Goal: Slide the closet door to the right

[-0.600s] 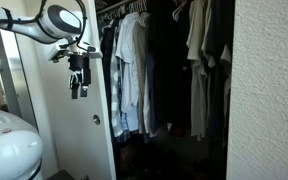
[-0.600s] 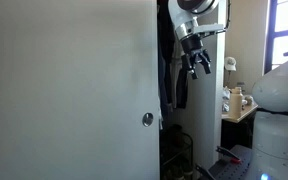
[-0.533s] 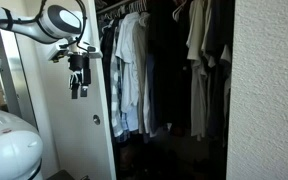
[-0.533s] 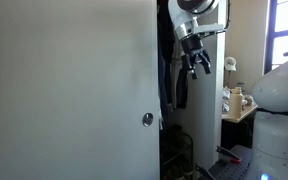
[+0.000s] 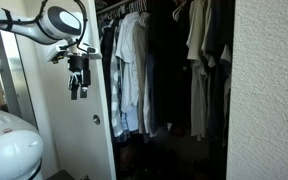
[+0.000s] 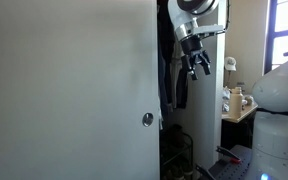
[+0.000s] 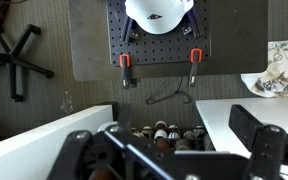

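The closet door [image 5: 69,120] is a tall plain white panel with a small round metal pull [image 5: 96,119] near its edge; in an exterior view it fills the left [image 6: 69,100], with the pull [image 6: 148,119] low down. My gripper [image 5: 77,88] hangs in front of the door's upper part, near its edge, fingers pointing down and apart, holding nothing. It also shows in an exterior view [image 6: 198,68]. In the wrist view the open fingers [image 7: 169,150] frame the floor and the door's top edge [image 7: 224,115].
The open closet holds hanging shirts [image 5: 134,70] and dark clothes [image 5: 199,60], with shoes on the floor [image 7: 159,133]. A rough textured wall [image 5: 269,90] stands beside the opening. The robot's base [image 7: 159,12] sits on a black plate; a wire hanger [image 7: 174,92] lies on the carpet.
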{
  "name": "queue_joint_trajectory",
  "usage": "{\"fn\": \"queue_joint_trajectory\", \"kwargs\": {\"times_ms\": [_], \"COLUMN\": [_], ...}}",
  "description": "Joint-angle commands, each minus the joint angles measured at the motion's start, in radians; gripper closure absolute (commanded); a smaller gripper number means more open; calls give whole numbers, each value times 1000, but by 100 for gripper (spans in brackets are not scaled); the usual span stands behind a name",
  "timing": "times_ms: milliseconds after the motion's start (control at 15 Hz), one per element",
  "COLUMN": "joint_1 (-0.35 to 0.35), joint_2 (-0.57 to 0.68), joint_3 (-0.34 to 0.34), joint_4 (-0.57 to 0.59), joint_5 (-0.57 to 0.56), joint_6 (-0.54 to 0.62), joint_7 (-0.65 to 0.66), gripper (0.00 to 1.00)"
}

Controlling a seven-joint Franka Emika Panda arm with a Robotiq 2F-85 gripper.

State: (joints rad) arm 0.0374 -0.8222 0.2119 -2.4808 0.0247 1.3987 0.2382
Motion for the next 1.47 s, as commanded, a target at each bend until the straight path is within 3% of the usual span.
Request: {"fn": "queue_joint_trajectory", "kwargs": {"times_ms": [0, 733, 1267, 1400], "joint_1": [26, 107, 109, 90], "joint_2": [-15, -94, 4, 40], "joint_3": [32, 117, 238, 278], "joint_4": [-44, -200, -272, -269], "joint_5": [14, 49, -25, -58], "joint_6": [49, 308, 602, 667], "joint_7": [40, 112, 145, 205], "gripper": [0, 0, 0, 0]}}
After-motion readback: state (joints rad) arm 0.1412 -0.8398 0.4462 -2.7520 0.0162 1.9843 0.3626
